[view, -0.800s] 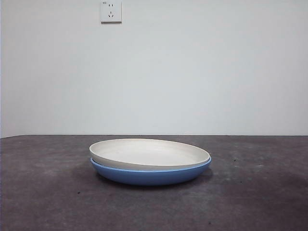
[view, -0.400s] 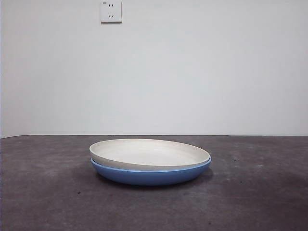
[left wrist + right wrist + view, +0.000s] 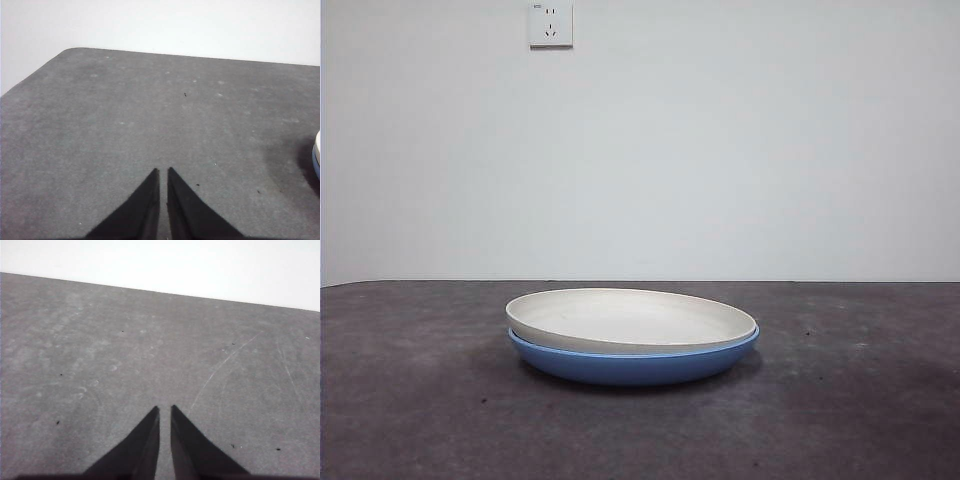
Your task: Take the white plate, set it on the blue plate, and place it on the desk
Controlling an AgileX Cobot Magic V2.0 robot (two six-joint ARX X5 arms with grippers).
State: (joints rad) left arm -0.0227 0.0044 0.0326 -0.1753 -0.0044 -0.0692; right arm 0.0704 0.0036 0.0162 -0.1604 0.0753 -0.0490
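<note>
Front view: the white plate sits nested in the blue plate, the two stacked on the worktop near its middle. The white plate lies slightly tilted and shifted to one side — its rim rides higher above the blue rim at the left of the picture, while at the right the blue rim shows as a thin edge alongside it. The blue plate rests flat on the dark speckled surface, with a soft shadow around its base. Behind stands a plain pale wall with a white wall socket high up. No arm appears in this view.

Left wrist view: the left gripper hangs over bare worktop, its two black fingers drawn together with only a thin slit between them, holding nothing. At one edge of the picture a sliver of the stacked plates shows — a bit of white rim over blue — well apart from the fingers. The worktop's rounded corner shows farther off, against the pale wall.

Right wrist view: the right gripper is likewise over bare, scratched worktop, its fingers nearly touching and empty. Neither plate shows here.
</note>
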